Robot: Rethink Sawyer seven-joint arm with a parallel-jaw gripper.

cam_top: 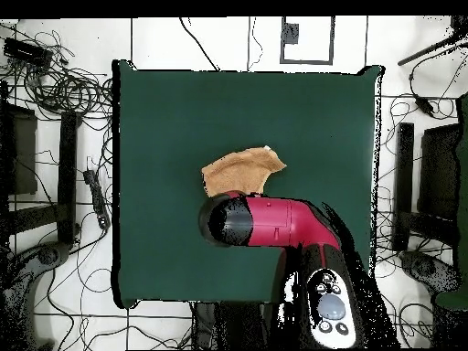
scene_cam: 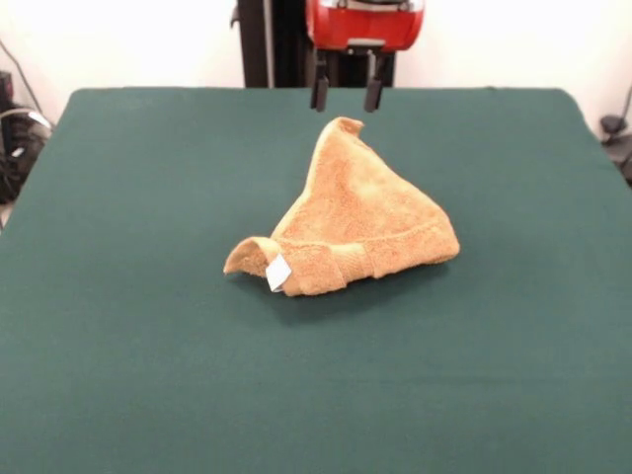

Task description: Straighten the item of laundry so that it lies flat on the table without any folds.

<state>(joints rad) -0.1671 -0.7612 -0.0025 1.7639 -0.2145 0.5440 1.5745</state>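
Towel (scene_cam: 351, 222) sits peaked on green table (scene_cam: 148, 346), cables (cam_top: 55, 87) around.

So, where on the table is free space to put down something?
The table is bare all around the towel: broad green cloth between it and the near edge and both side edges. Only the far middle is crowded, where the open gripper hangs above the towel's peak.

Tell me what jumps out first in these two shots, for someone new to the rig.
The orange-tan towel stands bunched in a peaked heap near the middle of the dark green table, one corner curled over with a small white tag at its near edge. Just above its peak hangs the gripper, fingers apart and holding nothing. From overhead, the red and black arm reaches across the table and covers part of the towel.
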